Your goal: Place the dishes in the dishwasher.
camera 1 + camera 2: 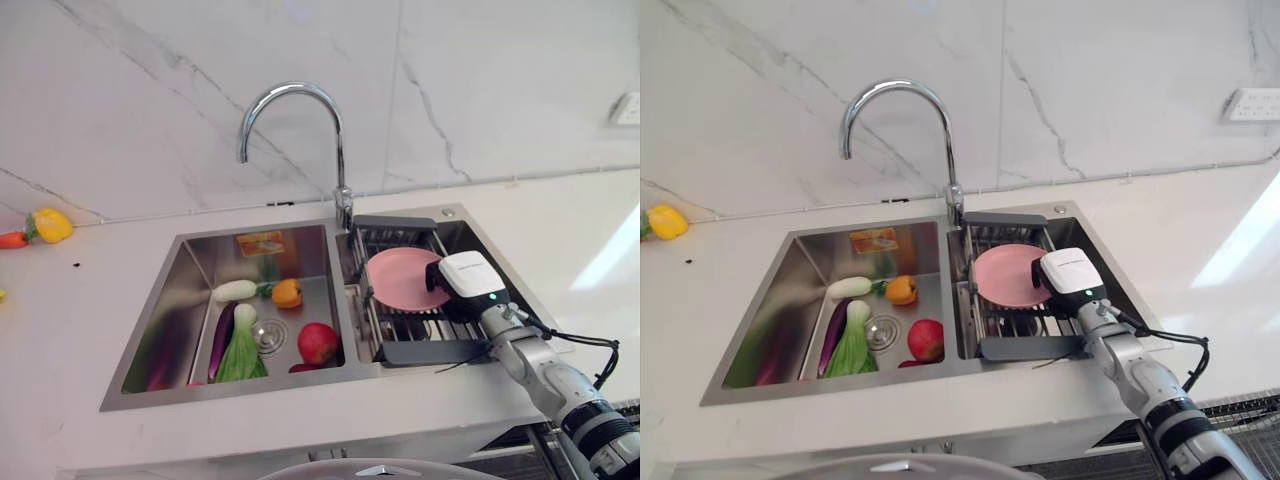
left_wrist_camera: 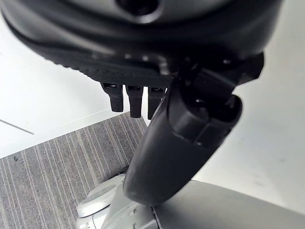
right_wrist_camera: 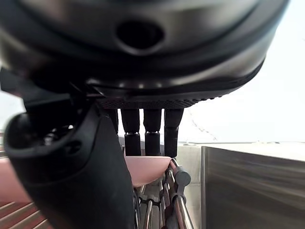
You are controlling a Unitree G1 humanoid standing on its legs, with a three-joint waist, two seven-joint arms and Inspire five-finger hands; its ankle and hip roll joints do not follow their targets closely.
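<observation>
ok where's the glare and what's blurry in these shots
Eye views: bright glare on the counter right of the sink, and the faucet shines. Right wrist view: the right hand is a blurred dark bulk up close, the background washed out white, the pink plate soft. Left wrist view: the left hand is blurred too.

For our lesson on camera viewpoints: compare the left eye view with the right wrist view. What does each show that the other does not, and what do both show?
Left eye view alone: the faucet, the left sink basin holding an apple, an eggplant and greens, and a yellow pepper on the counter.

Right wrist view alone: the right hand's fingers straight, reaching over the plate's rim, thumb beside it.

Both: the right hand, the pink plate and the drying rack.
</observation>
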